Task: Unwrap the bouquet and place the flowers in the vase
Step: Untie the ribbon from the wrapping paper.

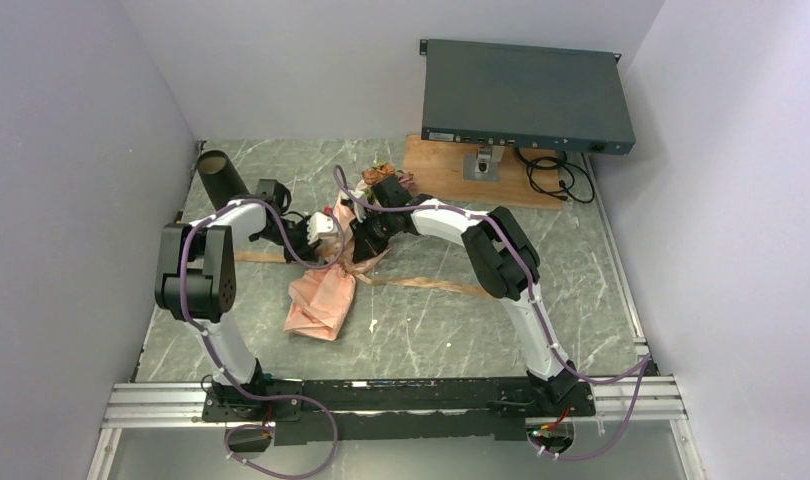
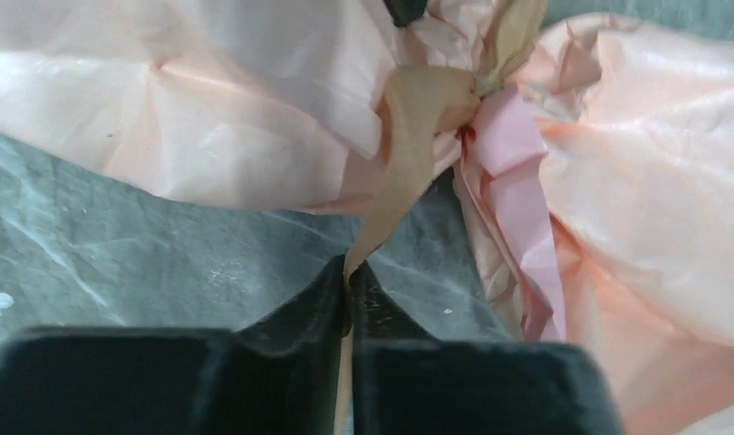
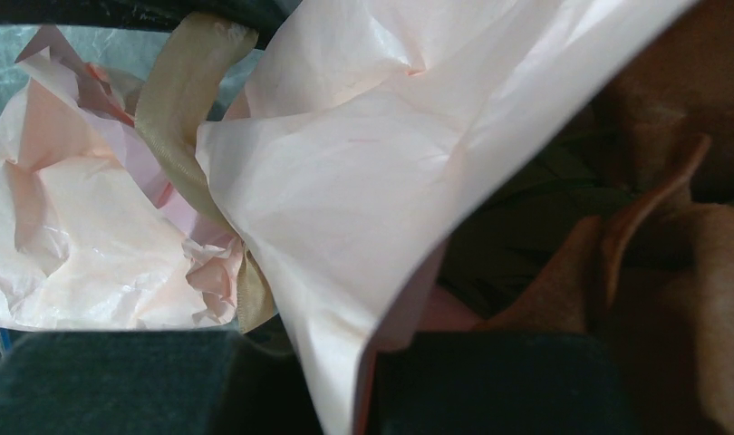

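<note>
The green marbled counter (image 1: 581, 300) filled most of what we saw from above. At its far edge, toward the right corner, a dark grey rack box (image 1: 526, 95) sat over a wooden board (image 1: 436, 170). Both arms reached in from the near edge and met around the middle of the counter, a little left of centre.

The bouquet (image 1: 326, 290) lay there between them. Its crinkled pink paper (image 3: 363, 181) trailed toward the near edge and its heads pointed to the far edge. We found the black vase (image 1: 219, 175) by the far left corner, well apart from the bouquet. The flowers (image 1: 383, 178) showed as a small cluster at the far end of the wrap. In the right wrist view we made out only rust-brown petals and dark leaves under the lifted paper.

A tan ribbon (image 2: 409, 154) was knotted around the gathered paper, and a loose tail of it ran across the counter toward the right side.

The left fingers (image 2: 345, 276) were closed tip to tip, pinching a strand of that ribbon just below the knot. The right fingers (image 3: 359, 381) were drawn nearly together, with a fold of the pink paper running down between them.
</note>
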`<state>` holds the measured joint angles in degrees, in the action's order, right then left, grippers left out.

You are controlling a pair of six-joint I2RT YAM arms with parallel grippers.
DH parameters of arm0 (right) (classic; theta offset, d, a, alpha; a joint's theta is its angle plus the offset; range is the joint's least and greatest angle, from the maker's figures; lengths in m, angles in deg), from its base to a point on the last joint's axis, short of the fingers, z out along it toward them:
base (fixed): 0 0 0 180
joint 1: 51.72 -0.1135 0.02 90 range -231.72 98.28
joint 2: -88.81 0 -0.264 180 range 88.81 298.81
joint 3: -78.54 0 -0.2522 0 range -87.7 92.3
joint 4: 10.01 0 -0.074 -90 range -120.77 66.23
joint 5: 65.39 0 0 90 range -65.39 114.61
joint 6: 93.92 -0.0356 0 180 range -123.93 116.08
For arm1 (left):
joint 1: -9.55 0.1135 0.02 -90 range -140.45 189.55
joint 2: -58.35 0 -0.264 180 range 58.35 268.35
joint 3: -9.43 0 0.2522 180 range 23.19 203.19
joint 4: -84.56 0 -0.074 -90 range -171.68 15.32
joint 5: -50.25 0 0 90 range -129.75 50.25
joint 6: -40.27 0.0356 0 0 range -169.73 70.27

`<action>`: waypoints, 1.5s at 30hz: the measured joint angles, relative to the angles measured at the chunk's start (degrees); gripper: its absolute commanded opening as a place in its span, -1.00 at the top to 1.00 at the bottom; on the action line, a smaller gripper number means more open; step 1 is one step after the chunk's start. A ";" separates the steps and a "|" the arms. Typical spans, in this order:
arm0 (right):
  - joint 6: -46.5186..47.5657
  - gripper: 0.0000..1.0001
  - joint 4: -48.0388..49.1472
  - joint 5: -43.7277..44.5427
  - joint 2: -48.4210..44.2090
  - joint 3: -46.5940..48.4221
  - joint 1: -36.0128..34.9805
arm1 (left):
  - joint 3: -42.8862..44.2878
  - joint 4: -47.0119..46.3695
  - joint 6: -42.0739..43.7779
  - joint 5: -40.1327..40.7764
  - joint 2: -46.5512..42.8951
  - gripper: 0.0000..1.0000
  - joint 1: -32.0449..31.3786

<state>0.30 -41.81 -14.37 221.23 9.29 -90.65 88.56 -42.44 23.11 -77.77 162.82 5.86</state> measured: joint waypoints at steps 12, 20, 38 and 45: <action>0.00 1.00 -0.22 0.39 0.00 0.13 -0.02 | 3.19 -4.76 -26.49 -2.12 -9.31 1.00 -4.33; 0.04 1.00 -0.26 2.38 -0.09 0.46 0.11 | 3.13 -6.40 -50.10 -3.13 -11.89 1.00 -6.71; 2.43 1.00 1.70 6.12 -0.22 0.48 0.57 | -0.57 -8.94 -81.57 -8.39 -17.64 1.00 0.59; 3.32 1.00 1.70 6.16 -0.28 0.35 0.48 | -0.76 -5.03 -71.87 -9.68 -17.66 1.00 3.02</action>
<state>3.63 -40.11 -8.21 220.95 9.64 -90.17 87.79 -47.47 -48.76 -87.45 145.16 8.88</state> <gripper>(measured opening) 0.072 0.009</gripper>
